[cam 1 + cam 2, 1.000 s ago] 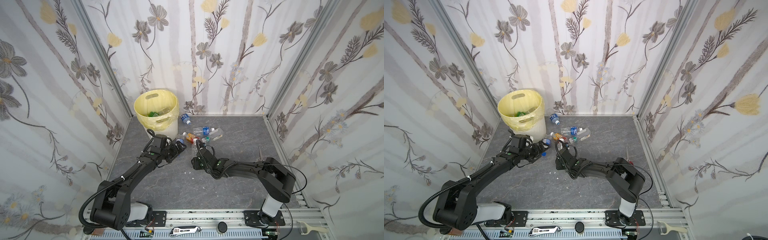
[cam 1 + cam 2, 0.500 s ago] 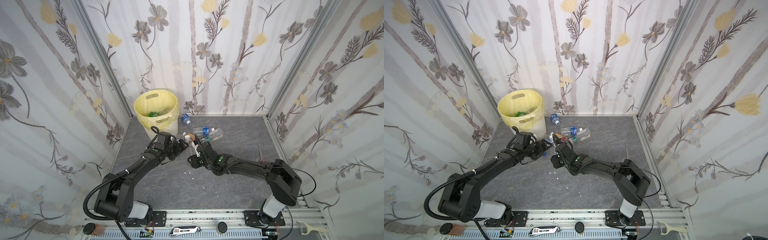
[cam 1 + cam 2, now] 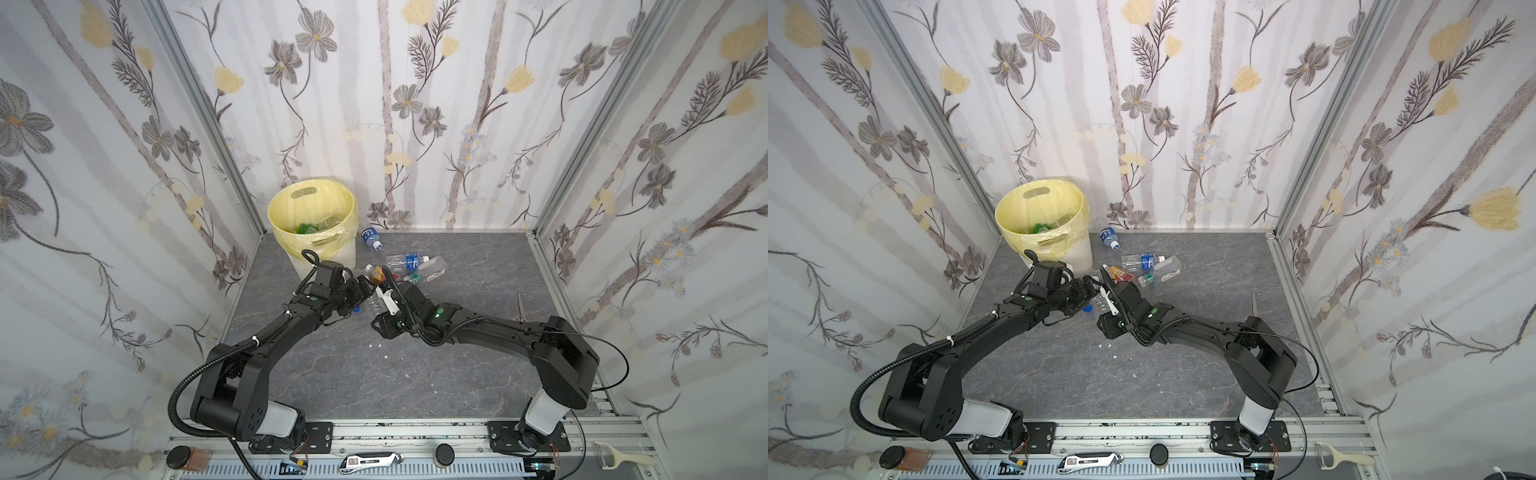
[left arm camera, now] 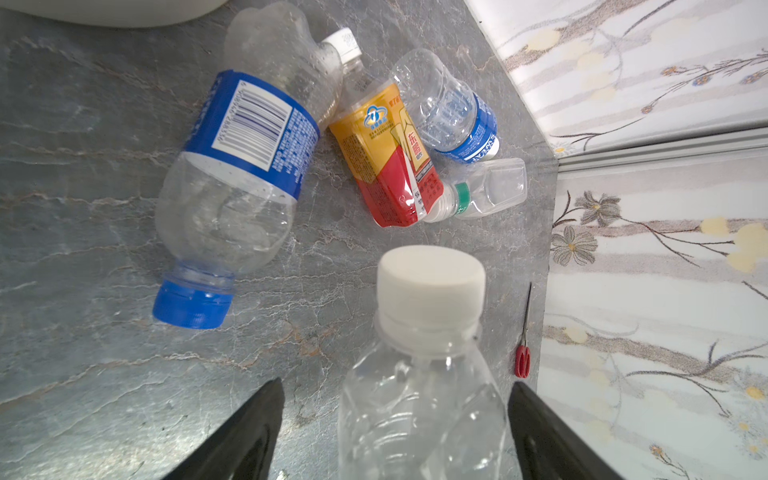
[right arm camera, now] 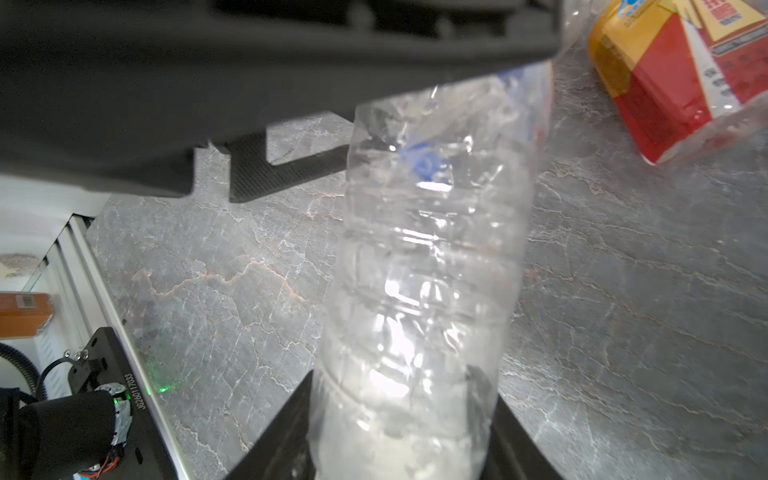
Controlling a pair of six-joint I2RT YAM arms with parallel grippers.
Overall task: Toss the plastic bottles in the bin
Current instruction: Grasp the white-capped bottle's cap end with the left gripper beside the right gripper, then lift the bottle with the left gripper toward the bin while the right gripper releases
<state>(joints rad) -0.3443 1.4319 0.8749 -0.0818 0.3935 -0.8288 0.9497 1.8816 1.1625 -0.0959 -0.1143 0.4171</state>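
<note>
Red-handled scissors (image 4: pixel 523 357) are lying on the grey marbled tabletop (image 3: pixel 374 386), toward the right of both top views. Along the bottom edge, a utility knife (image 3: pixel 371 461) is resting on the metal rail (image 3: pixel 415 432), and a cream peeler (image 3: pixel 619 459) is lying at lower right.

Taking the back wall as twelve o'clock from the middle of the table (image 3: pixel 374 374), the bin (image 3: pixel 332 255) stands at eleven, in the back corner. A lone bottle (image 3: pixel 370 238) lies just beside it, against the back wall. A cluster of bottles (image 3: pixel 409 262) lies at twelve, in front of that one. Just before the cluster, a lifted bottle (image 4: pixel 430 274) sits between the left gripper (image 4: pixel 395 386), reaching in from seven, and the right gripper (image 5: pixel 401 390), reaching from four. Scissors (image 3: pixel 520 305) lie at three, near the side wall.
</note>
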